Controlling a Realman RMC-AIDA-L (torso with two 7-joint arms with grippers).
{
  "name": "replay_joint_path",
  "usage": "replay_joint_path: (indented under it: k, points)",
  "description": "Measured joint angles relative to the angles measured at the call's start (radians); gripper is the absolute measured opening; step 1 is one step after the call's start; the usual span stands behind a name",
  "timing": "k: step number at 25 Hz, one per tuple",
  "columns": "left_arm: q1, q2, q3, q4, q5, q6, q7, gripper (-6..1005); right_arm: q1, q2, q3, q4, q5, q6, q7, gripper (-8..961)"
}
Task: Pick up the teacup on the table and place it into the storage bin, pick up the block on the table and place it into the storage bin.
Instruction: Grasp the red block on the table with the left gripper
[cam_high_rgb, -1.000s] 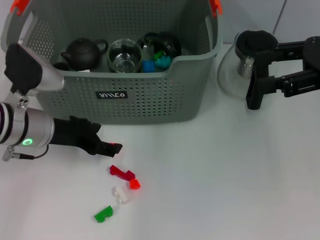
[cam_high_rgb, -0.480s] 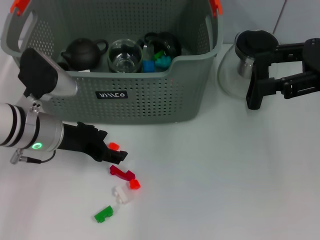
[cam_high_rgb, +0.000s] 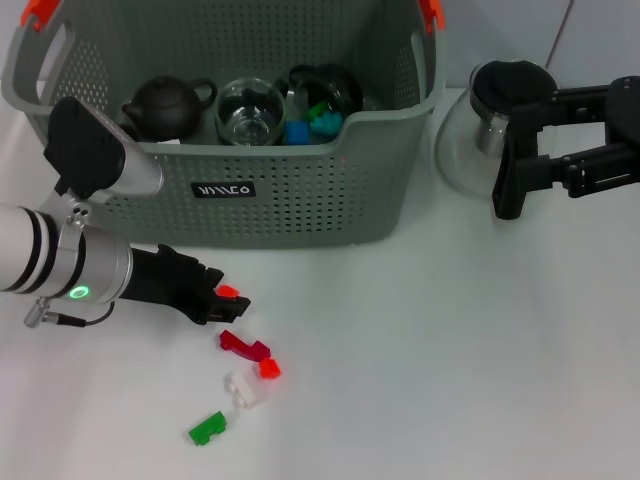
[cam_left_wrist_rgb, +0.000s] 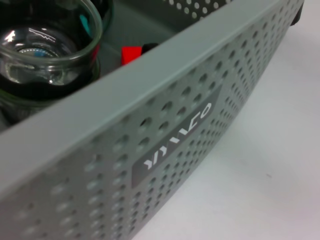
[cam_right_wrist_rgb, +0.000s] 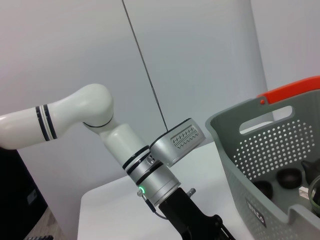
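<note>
The grey perforated storage bin (cam_high_rgb: 300, 205) stands at the back of the white table; its front wall with the black label fills the left wrist view (cam_left_wrist_rgb: 190, 130). Inside it are a clear glass teacup (cam_high_rgb: 250, 108) (cam_left_wrist_rgb: 45, 40), a black teacup (cam_high_rgb: 335, 88), and blue and green blocks. My left gripper (cam_high_rgb: 226, 296) is low at the table in front of the bin, with a small red block (cam_high_rgb: 228, 291) at its tip. Just beyond lie dark red (cam_high_rgb: 243, 345), orange-red (cam_high_rgb: 269, 368), white (cam_high_rgb: 245, 388) and green (cam_high_rgb: 207, 428) blocks. My right gripper (cam_high_rgb: 508, 150) hangs open at the far right.
A round glass pot with a black lid (cam_high_rgb: 480, 125) stands right of the bin, close to the right gripper. A black teapot (cam_high_rgb: 165, 105) sits in the bin's left part. The left arm (cam_right_wrist_rgb: 150, 175) shows beside the bin (cam_right_wrist_rgb: 260, 150) in the right wrist view.
My left gripper has come forward and to the right, down to the small red block. The loose blocks and the right arm have not moved.
</note>
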Motion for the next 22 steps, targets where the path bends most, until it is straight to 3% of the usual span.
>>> replay_joint_path:
  k: [3, 22]
  points:
    - [0.000, 0.000, 0.000, 0.001, 0.000, -0.005, -0.001, 549, -0.001, 0.000, 0.000, 0.000, 0.000, 0.000, 0.000, 925]
    - [-0.019, 0.000, 0.001, 0.035, 0.006, -0.035, -0.002, 540, -0.004, 0.000, 0.003, 0.000, 0.001, 0.000, -0.009, 924]
